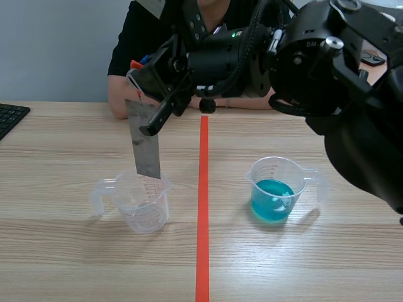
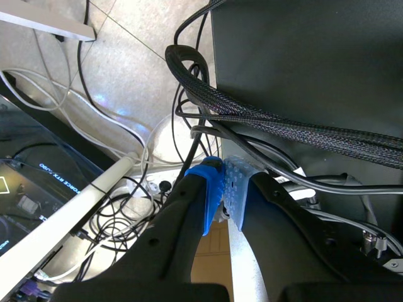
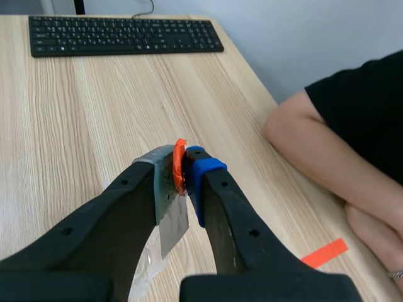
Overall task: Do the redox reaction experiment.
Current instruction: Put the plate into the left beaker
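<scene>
My right arm comes in from the right and crosses the top of the scene view. Its gripper is shut on an orange-red holder with a grey metal strip hanging from it. The strip hangs nearly upright, and its lower end reaches the mouth of an empty clear measuring beaker left of the red line. A second beaker holding blue liquid stands right of the line. My left gripper is shut on nothing and faces cables off the table; it does not show in the scene view.
A person sits across the table with forearms resting on its far edge, close behind the strip. A black keyboard lies at the far left. An orange-red tape line runs down the middle.
</scene>
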Action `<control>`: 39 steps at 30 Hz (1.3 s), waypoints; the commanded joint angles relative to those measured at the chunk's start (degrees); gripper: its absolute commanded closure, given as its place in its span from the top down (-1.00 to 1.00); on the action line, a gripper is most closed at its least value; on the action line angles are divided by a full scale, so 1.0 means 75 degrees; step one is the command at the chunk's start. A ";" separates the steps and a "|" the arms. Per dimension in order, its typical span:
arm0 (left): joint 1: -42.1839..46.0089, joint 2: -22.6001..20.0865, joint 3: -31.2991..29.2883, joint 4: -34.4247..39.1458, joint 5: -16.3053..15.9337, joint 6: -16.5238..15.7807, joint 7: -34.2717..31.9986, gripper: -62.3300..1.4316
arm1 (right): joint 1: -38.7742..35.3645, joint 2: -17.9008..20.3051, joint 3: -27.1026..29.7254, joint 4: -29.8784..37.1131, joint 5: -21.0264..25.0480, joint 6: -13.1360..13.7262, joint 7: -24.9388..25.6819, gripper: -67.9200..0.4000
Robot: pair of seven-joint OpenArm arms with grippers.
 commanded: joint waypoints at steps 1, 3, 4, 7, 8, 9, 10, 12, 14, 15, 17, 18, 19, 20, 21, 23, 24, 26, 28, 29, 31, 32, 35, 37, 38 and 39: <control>0.0079 -0.0006 0.0009 0.0087 -0.0026 -0.0017 -0.0050 -0.87 | 0.0157 0.0058 0.0029 0.0020 0.0032 -0.0047 0.0169 -0.97; 0.0079 -0.0006 0.0009 0.0087 -0.0026 -0.0017 -0.0050 -0.87 | 0.0157 0.0058 0.0029 -0.0032 0.0029 -0.0047 0.0195 -0.97; 0.0079 -0.0006 0.0009 0.0087 -0.0026 -0.0017 -0.0050 -0.87 | 0.0157 0.0058 0.0029 -0.0032 0.0029 -0.0047 0.0195 -0.97; 0.0079 -0.0006 0.0009 0.0087 -0.0026 -0.0017 -0.0050 -0.87 | 0.0157 0.0058 0.0029 -0.0032 0.0029 -0.0047 0.0198 -0.97; 0.0079 -0.0006 0.0009 0.0087 -0.0026 -0.0017 -0.0050 -0.87 | 0.0157 0.0058 0.0029 -0.0032 0.0029 -0.0047 0.0198 -0.97; 0.0079 -0.0006 0.0009 0.0087 -0.0026 -0.0017 -0.0050 -0.87 | 0.0157 0.0058 0.0029 -0.0032 0.0029 -0.0047 0.0198 -0.97; 0.0079 -0.0006 0.0009 0.0087 -0.0026 -0.0017 -0.0050 -0.87 | 0.0157 0.0058 0.0029 -0.0032 0.0029 -0.0047 0.0198 -0.97; 0.0079 -0.0006 0.0009 0.0087 -0.0026 -0.0017 -0.0050 -0.87 | 0.0157 0.0058 0.0029 -0.0032 0.0029 -0.0047 0.0198 -0.97; 0.0079 -0.0006 0.0009 0.0087 -0.0026 -0.0017 -0.0050 -0.87 | 0.0157 0.0058 0.0029 -0.0032 0.0029 -0.0047 0.0198 -0.97; 0.0079 -0.0006 0.0009 0.0087 -0.0026 -0.0017 -0.0050 -0.87 | 0.0157 0.0058 0.0029 -0.0032 0.0029 -0.0047 0.0198 -0.97; 0.0079 -0.0006 0.0009 0.0087 -0.0026 -0.0017 -0.0050 -0.87 | 0.0157 0.0058 0.0029 -0.0032 0.0029 -0.0047 0.0195 -0.97; 0.0079 -0.0006 0.0009 0.0087 -0.0026 -0.0017 -0.0050 -0.87 | 0.0157 0.0058 0.0029 -0.0032 0.0029 -0.0047 0.0192 -0.97; 0.0079 -0.0006 0.0009 0.0087 -0.0026 -0.0017 -0.0050 -0.87 | 0.0157 0.0058 0.0032 -0.0032 0.0029 -0.0047 0.0187 -0.97; 0.0079 -0.0006 0.0009 0.0087 -0.0026 -0.0017 -0.0050 -0.87 | 0.0166 0.0058 0.0032 -0.0029 0.0032 -0.0047 0.0175 -0.97; 0.0079 -0.0006 0.0009 0.0087 -0.0026 -0.0017 -0.0050 -0.87 | 0.0181 0.0061 0.0032 -0.0020 0.0035 -0.0047 0.0143 -0.97; 0.0079 -0.0006 0.0009 0.0087 -0.0026 -0.0017 -0.0050 -0.87 | 0.0198 0.0061 0.0041 0.0131 0.0044 -0.0047 -0.0029 -0.97; 0.0079 -0.0006 0.0009 0.0087 -0.0026 -0.0017 -0.0050 -0.87 | 0.0198 0.0061 0.0061 0.0271 0.0076 -0.0047 -0.0169 -0.97; 0.0079 -0.0006 0.0009 0.0087 -0.0026 -0.0017 -0.0050 -0.87 | 0.0198 0.0064 0.0111 0.0603 0.0160 -0.0047 -0.0484 -0.97; 0.0079 -0.0006 0.0009 0.0087 -0.0026 -0.0017 -0.0050 -0.87 | 0.0195 0.0067 0.0149 0.0968 0.0335 -0.0050 -0.0766 -0.97; 0.0079 -0.0006 0.0009 0.0087 -0.0026 -0.0017 -0.0050 -0.87 | 0.0195 0.0067 0.0175 0.1151 0.0446 -0.0050 -0.0895 -0.97; 0.0079 -0.0006 0.0009 0.0087 -0.0026 -0.0017 -0.0050 -0.87 | 0.0195 0.0067 0.0254 0.1504 0.0627 -0.0052 -0.1125 -0.97; 0.0079 -0.0006 0.0009 0.0087 -0.0026 -0.0017 -0.0050 -0.87 | 0.0195 0.0067 0.0303 0.1676 0.0731 -0.0052 -0.1224 -0.97; 0.0079 -0.0006 0.0009 0.0087 -0.0026 -0.0017 -0.0050 -0.87 | 0.0195 0.0067 0.0475 0.2162 0.1020 -0.0055 -0.1483 -0.97; 0.0079 -0.0006 0.0009 0.0087 -0.0026 -0.0017 -0.0050 -0.87 | 0.0195 0.0064 0.0589 0.2465 0.1177 -0.0058 -0.1641 -0.97; 0.0079 -0.0006 0.0009 0.0087 -0.0026 -0.0017 -0.0050 -0.87 | 0.0195 0.0064 0.0632 0.2591 0.1227 -0.0082 -0.1714 -0.97; 0.0079 -0.0006 0.0009 0.0087 -0.0026 -0.0017 -0.0050 -0.87 | 0.0195 0.0064 0.0673 0.2693 0.1294 -0.0082 -0.1772 -0.97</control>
